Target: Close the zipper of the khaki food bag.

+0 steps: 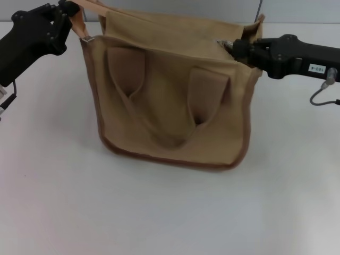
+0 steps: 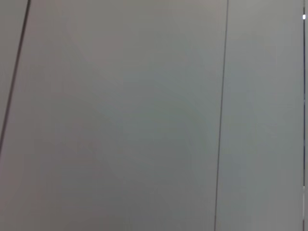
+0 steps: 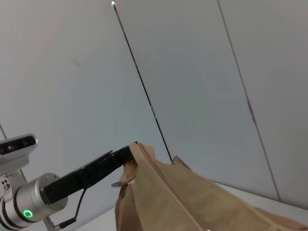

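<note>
Even, diffuse overhead light is cast; only a faint shadow is thrown by the khaki food bag (image 1: 170,106) onto the white table (image 1: 159,212). The left wrist view is softly blurred.

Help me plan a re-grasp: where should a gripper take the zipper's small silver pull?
Pinch the small silver pull by its flat tab, coming from the robot's right along the zip line of the tan canvas bag, where the right gripper sits; the left gripper holds the opposite end.

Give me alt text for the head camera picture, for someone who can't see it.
A khaki food bag stands upright on a white table, held at both top ends by black robot grippers. The left gripper grips the bag's end tab at its top left corner; the right gripper is at the zipper near the top right corner.
</note>
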